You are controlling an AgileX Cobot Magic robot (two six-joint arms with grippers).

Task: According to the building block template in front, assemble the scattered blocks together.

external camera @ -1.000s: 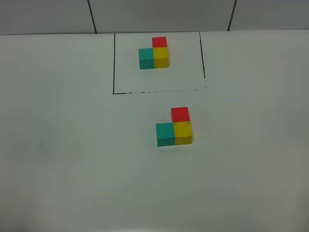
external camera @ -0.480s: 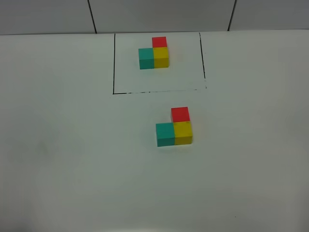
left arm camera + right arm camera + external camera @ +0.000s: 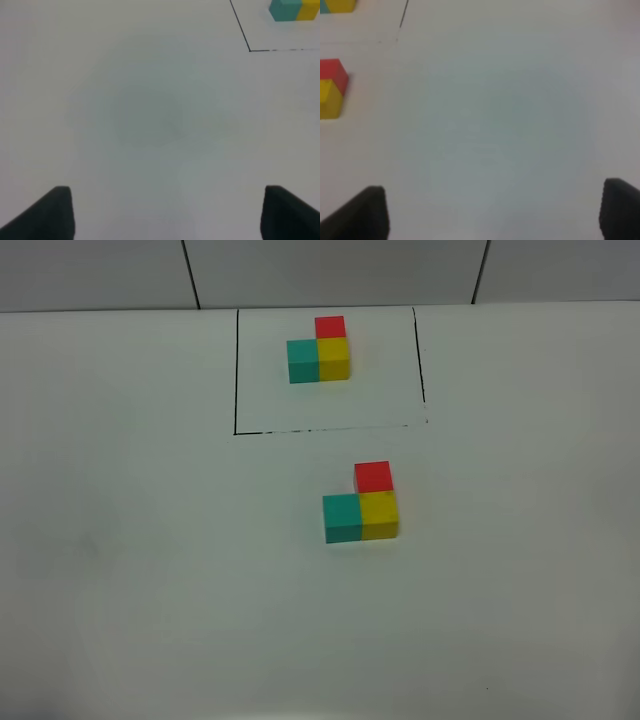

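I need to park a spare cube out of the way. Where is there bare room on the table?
Bare table spreads left of the assembled teal-yellow-red blocks, right of them, and along the near edge. Only a narrow strip separates them from the template's black outline. The template fills the outline's upper middle.

The white bench [image 3: 150, 570] carries a thin black rectangle outline [image 3: 236, 370] near its far edge, with a joined teal, yellow and red block template [image 3: 319, 352] sitting inside it. Just in front of the outline, the teal block [image 3: 342, 518], yellow block [image 3: 380, 514] and red block [image 3: 373, 477] lie touching in the same L shape.
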